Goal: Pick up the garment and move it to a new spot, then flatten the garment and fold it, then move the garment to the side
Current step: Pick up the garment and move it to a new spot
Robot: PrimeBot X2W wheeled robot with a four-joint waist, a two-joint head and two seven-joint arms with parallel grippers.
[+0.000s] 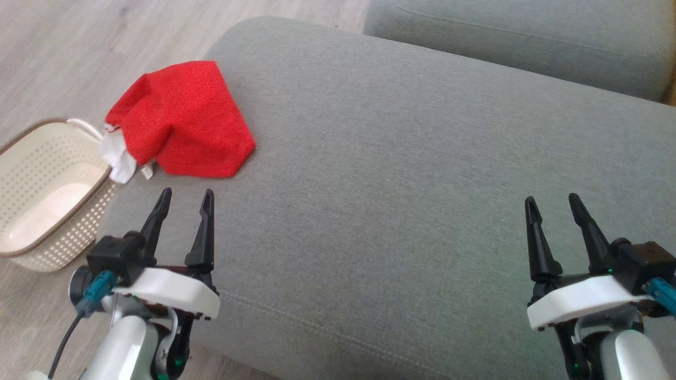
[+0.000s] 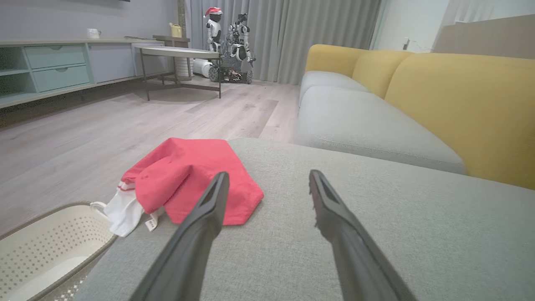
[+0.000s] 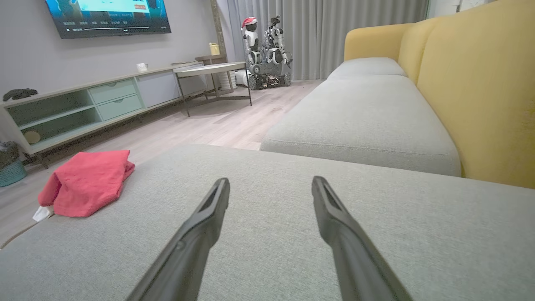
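The garment [image 1: 182, 121] is a red, fine-grained knit, folded into a rough five-sided wedge with soft, rounded folds. It lies at the far left corner of a broad grey seat cushion [image 1: 401, 174]. A white ribbed hem with a thin red stripe (a small white label shows beside it) spills over the cushion's left edge, just above the basket [image 1: 31, 158].

The cushion is covered in a flat, tightly woven fabric. Its corners are rounded and a stitched seam runs along its near side.

The basket is cream plastic with rows of small round holes and a brown band along its rim. It stands on the pale wood-grain floor [image 1: 68, 47], close against the cushion's side.

The left hand [image 1: 187, 192] hovers over the cushion just short of the garment. Its two slim, tapering black fingers stand wide apart and hold nothing. The right hand [image 1: 551, 199] is well away over the cushion's right part, likewise spread and empty.

In the left wrist view, mustard-yellow padded backrests [image 2: 459, 104] rise behind further grey seat cushions.
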